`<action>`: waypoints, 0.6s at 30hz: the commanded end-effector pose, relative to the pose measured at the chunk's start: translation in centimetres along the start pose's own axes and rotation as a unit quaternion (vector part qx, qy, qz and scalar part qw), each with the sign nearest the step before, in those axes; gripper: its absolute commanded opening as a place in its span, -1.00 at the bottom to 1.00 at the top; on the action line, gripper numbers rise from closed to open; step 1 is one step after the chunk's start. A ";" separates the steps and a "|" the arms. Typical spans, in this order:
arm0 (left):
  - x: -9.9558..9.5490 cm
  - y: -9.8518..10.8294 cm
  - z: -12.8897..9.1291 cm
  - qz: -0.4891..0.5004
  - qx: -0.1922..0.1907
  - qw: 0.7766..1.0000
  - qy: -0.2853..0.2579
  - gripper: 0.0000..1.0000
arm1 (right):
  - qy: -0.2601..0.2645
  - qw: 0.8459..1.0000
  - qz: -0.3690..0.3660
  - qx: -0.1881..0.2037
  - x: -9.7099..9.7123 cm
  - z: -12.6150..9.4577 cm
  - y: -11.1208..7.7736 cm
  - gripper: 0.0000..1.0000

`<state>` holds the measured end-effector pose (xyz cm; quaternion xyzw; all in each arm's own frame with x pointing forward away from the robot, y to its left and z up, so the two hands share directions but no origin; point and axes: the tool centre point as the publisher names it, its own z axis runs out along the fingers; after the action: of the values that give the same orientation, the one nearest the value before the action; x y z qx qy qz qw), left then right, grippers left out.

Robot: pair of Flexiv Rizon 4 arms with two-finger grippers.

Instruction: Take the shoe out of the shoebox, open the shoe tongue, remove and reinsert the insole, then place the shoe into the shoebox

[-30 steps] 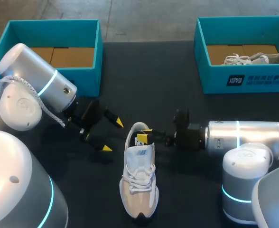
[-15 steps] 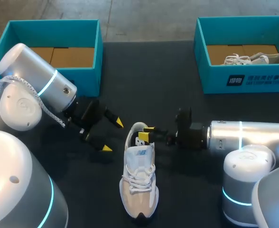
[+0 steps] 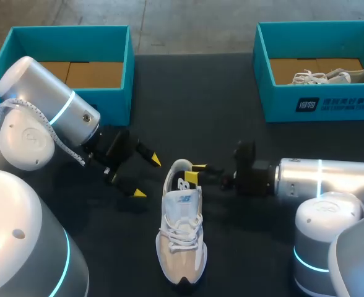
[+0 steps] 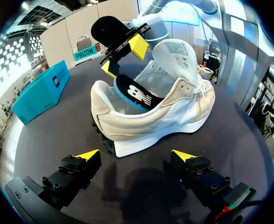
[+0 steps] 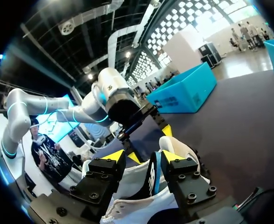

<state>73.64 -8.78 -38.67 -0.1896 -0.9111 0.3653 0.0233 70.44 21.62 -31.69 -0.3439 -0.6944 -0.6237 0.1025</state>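
Head view, from the left: a teal shoebox [image 3: 121, 102] stands at the far left corner of the dark table [image 3: 244, 253], holding nothing but its brown cardboard floor [image 3: 92, 73]. Just in front of it my left arm [image 3: 43, 114] comes in, and the left gripper [image 3: 147, 178] sits low over the table beside the heel end of the shoe [image 3: 182, 238], fingers spread wide and touching nothing. In the left wrist view that gripper [image 4: 136, 155] faces the side of the shoe [image 4: 151, 116], which lies just ahead of the spread tips.

The shoe, beige and white, stands upright on its sole in the middle of the table, outside both boxes, toe toward the near edge. Its tongue [image 4: 176, 51] is lifted up and forward, and the dark blue-edged insole [image 4: 132, 91] rises partly out of the heel opening.

The right gripper [image 3: 194, 172] is at that heel opening. In the right wrist view its fingers [image 5: 142, 156] stand apart with the insole [image 5: 153, 179] upright between them, close against one finger and clear of the other; it seems not to be pinched, though contact is hard to judge. Behind it my right arm [image 3: 324, 179] lies level.

At the far right a second teal shoebox [image 3: 330, 105] holds another pale laced shoe [image 3: 330, 77] on its side.
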 end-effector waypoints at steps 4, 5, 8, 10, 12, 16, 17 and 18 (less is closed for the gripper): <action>0.1 -0.1 -0.1 0.000 -0.002 1.000 0.000 1.00 | -0.008 1.000 -0.003 0.004 0.0 -0.5 0.6 0.00; 0.1 -0.1 -0.1 0.000 -0.002 1.000 0.000 1.00 | -0.008 1.000 -0.003 0.004 -0.1 -0.6 0.7 0.00; 0.1 -0.1 -0.1 0.000 -0.002 1.000 0.000 1.00 | -0.015 1.000 -0.002 0.008 -0.2 -1.0 0.8 -0.01; 0.1 -0.1 -0.1 0.000 -0.002 1.000 0.000 1.00 | -0.025 1.000 0.001 0.013 0.0 -1.5 0.8 0.00; 0.1 -0.1 -0.1 0.000 -0.002 1.000 0.000 1.00 | -0.037 0.999 0.006 0.020 0.1 -2.1 0.7 0.00; 0.1 -0.1 -0.1 0.000 -0.002 1.000 0.000 1.00 | -0.061 0.997 0.010 0.045 0.7 -2.9 1.0 0.00; 0.1 -0.1 -0.1 0.000 -0.002 1.000 0.000 1.00 | -0.069 0.996 0.009 0.050 0.9 -3.0 1.0 0.07; 0.1 -0.1 -0.1 0.000 -0.002 1.000 0.000 1.00 | -0.072 0.996 0.009 0.054 1.1 -3.1 1.1 0.13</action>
<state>73.64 -8.78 -38.67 -0.1896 -0.9111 0.3653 0.0233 70.12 19.35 -30.83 -0.3752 -0.7083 -0.5927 0.0791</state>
